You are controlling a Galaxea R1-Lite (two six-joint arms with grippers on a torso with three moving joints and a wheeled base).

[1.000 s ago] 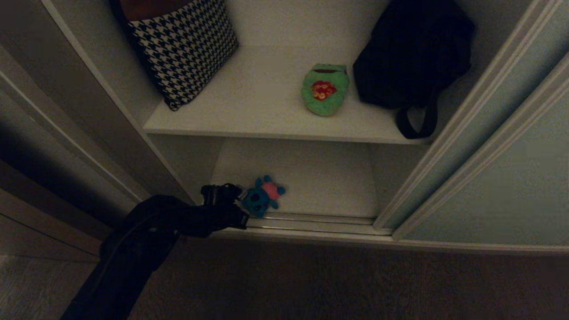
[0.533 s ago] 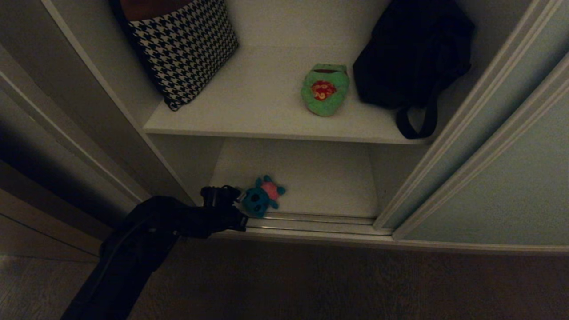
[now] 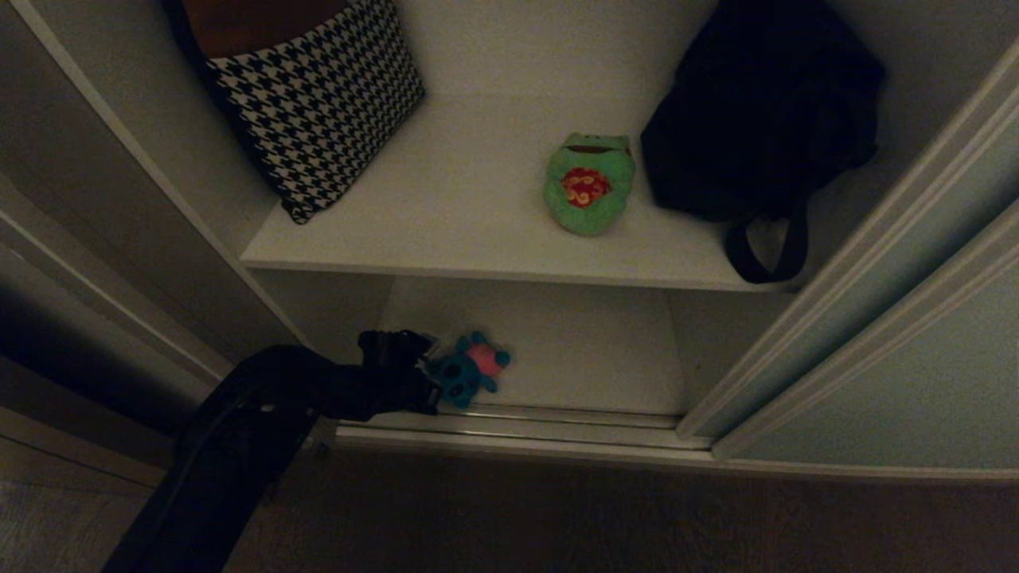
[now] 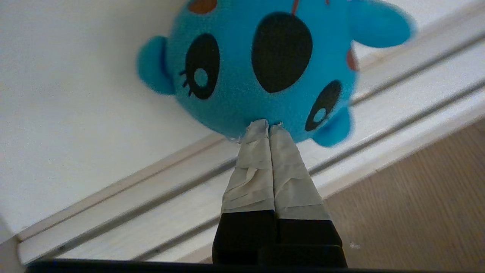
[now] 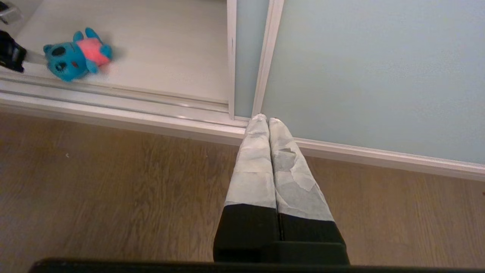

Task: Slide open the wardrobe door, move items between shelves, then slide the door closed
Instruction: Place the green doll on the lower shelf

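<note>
The sliding wardrobe door (image 3: 915,358) stands pushed to the right, leaving the shelves exposed. A bright green soft toy (image 3: 589,183) with a red mark lies on the upper white shelf (image 3: 446,207). A teal-blue toy (image 3: 471,370) with a pink belly lies at the front left of the bottom shelf (image 3: 589,350), just behind the floor rail (image 3: 557,422). My left gripper (image 3: 430,368) is shut, and its taped tips touch the teal toy's (image 4: 246,68) head. I cannot tell whether they pinch any of its plush. My right gripper (image 5: 268,119) hangs shut over the wooden floor in front of the door (image 5: 371,76).
A black-and-white houndstooth cushion (image 3: 318,103) leans at the upper shelf's left. A black bag (image 3: 756,111) sits at its right, and its strap hangs over the edge. The wardrobe's white side wall (image 3: 159,183) rises close to the left arm.
The whole head view has shifted, so the camera has moved. The left gripper stays shut at the teal toy's head, and the toy lies on the same spot.
</note>
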